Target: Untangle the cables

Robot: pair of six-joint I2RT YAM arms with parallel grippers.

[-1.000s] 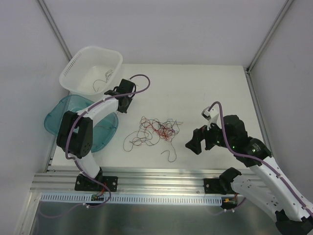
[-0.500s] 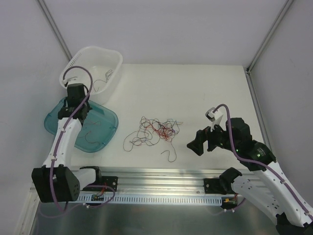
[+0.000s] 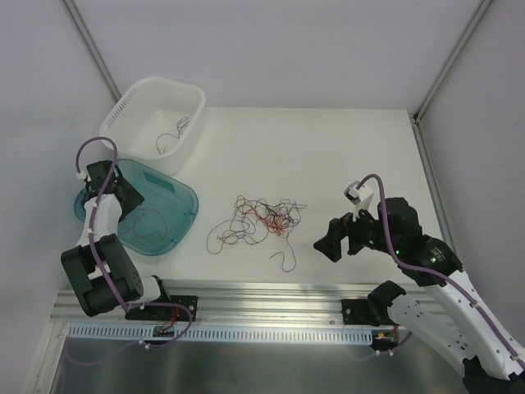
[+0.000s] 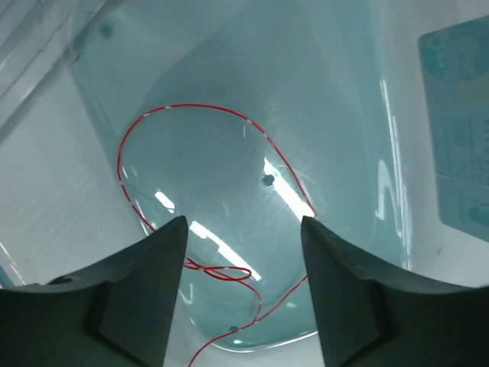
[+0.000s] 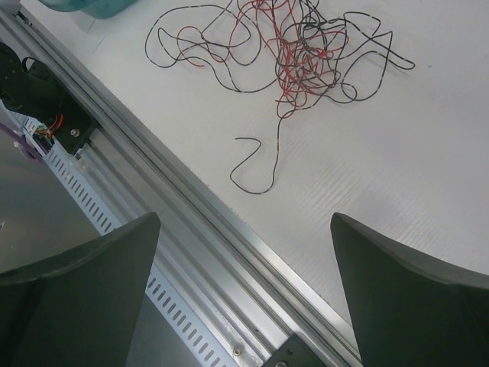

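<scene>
Our left gripper (image 4: 243,225) has its two fingers apart, and nothing is pinched between them. Just under them a red wire (image 4: 191,107) lies loose in a loop on the floor of the teal tray (image 4: 344,99), which sits at the left side of the top view. Our right gripper (image 5: 244,222) is spread wide and holds nothing. From its fingers the knotted bunch of cables (image 5: 302,46) lies toward the top of the right wrist view, out on the white table (image 5: 397,191). One black strand (image 5: 271,176) curls down closest to the fingers. In the top view the bunch sits near the middle of the frame and stretches more from left to right than up and down. We think our right arm is the nearer one, so the next reach looks easier from that side
</scene>
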